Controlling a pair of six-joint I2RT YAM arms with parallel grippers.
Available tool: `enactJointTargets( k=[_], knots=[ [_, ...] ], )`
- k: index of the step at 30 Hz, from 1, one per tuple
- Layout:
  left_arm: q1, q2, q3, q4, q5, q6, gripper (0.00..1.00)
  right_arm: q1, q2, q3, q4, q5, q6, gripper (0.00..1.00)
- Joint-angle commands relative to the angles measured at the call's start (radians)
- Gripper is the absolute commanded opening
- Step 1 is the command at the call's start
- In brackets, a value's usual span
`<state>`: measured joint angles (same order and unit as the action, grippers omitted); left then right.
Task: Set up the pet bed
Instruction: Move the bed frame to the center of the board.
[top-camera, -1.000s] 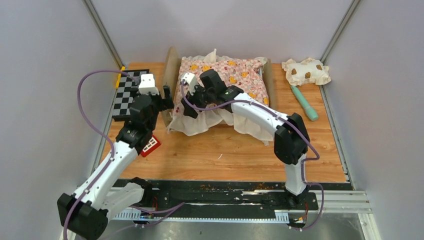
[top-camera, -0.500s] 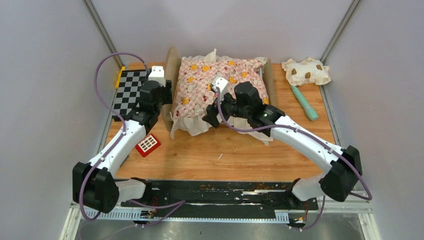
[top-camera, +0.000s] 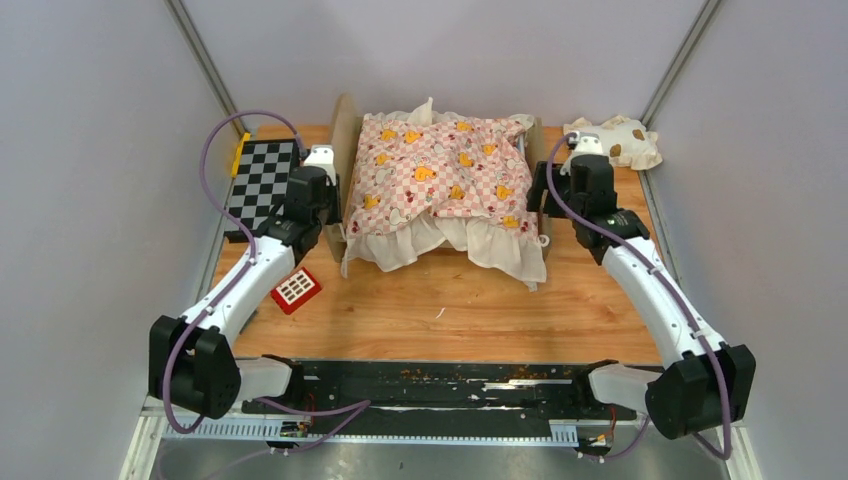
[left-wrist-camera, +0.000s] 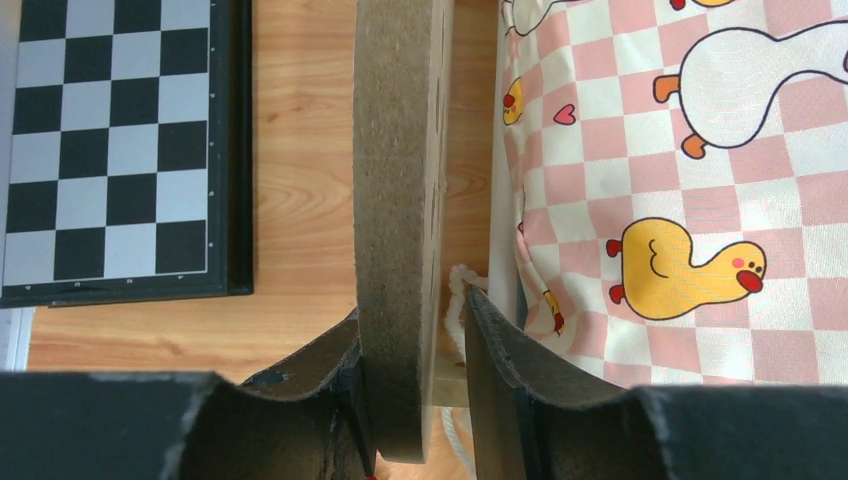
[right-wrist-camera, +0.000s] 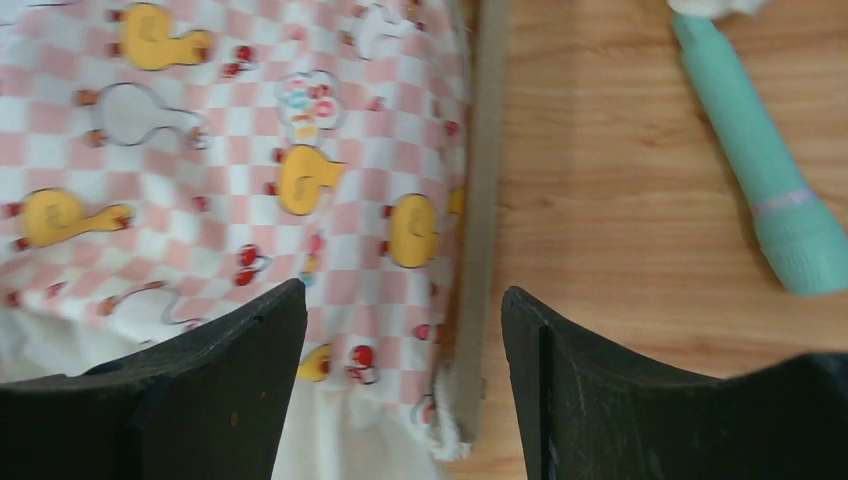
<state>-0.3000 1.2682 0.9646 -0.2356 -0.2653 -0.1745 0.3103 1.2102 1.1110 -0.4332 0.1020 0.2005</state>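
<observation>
Cushion (top-camera: 440, 175) lies on bed (top-camera: 343, 125), pillow (top-camera: 615, 140) not yet placed; left gripper (left-wrist-camera: 412, 310) straddles headboard (left-wrist-camera: 400, 200), clamp unclear; right gripper (right-wrist-camera: 403, 300) open at other end.

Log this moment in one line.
left hand astride headboard | right hand open astride far end board | pink cushion between them | spotted pillow aside

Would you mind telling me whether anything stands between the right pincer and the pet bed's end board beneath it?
Nothing solid does. The right pincer hangs open over the pet bed's end board. Only the pink checkered cushion lies against the board's inner face, and the teal tool lies clear on the outer side.
</observation>
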Motion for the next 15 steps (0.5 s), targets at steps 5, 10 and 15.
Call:
enactJointTargets(
  k=[5, 10, 15],
  knots=[
    [-0.005, -0.018, 0.012, -0.019, 0.109, -0.037, 0.38, -0.154, 0.116, -0.016, 0.029, -0.087, 0.062, 0.7],
    [-0.015, -0.024, 0.014, -0.024, 0.138, -0.036, 0.38, -0.188, 0.189, 0.009, 0.051, -0.087, 0.062, 0.48],
    [-0.046, -0.027, 0.013, -0.04, 0.171, -0.044, 0.38, -0.218, 0.248, 0.031, 0.073, -0.076, 0.041, 0.27]
  ],
)
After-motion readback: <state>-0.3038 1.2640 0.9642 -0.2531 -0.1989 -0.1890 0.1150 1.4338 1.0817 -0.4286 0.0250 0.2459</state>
